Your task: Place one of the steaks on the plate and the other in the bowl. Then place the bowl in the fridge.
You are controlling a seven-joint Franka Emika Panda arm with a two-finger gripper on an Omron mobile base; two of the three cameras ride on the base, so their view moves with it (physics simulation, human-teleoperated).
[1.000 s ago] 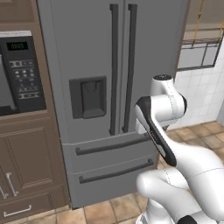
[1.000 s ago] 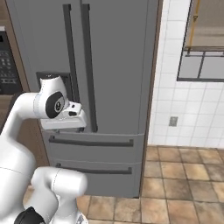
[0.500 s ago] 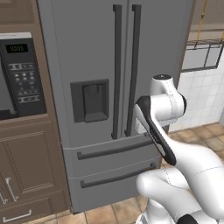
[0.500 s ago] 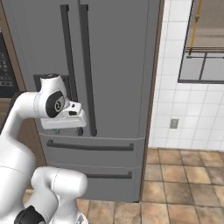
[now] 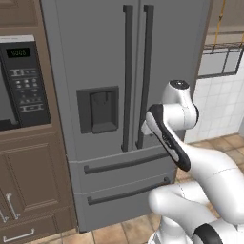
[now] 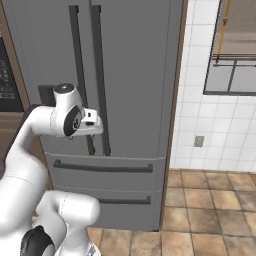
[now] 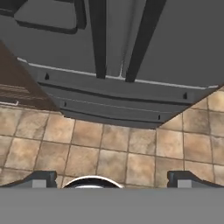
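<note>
Closer now: my base has driven toward the fridge point(image 5: 124, 95), its doors shut.
My claw point(image 7: 111, 179) is spread wide and empty, aimed down at the floor point(image 7: 109, 148) before its drawers.

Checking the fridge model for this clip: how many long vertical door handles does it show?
2. Both run side by side down the middle of the fridge: the left handle and the right handle, either side of the door seam.

Fridge point(image 7: 131, 94) lower drawers and door handles above tan floor tiles point(image 7: 113, 153); tool point(image 7: 112, 180) jaws spread wide.
</note>
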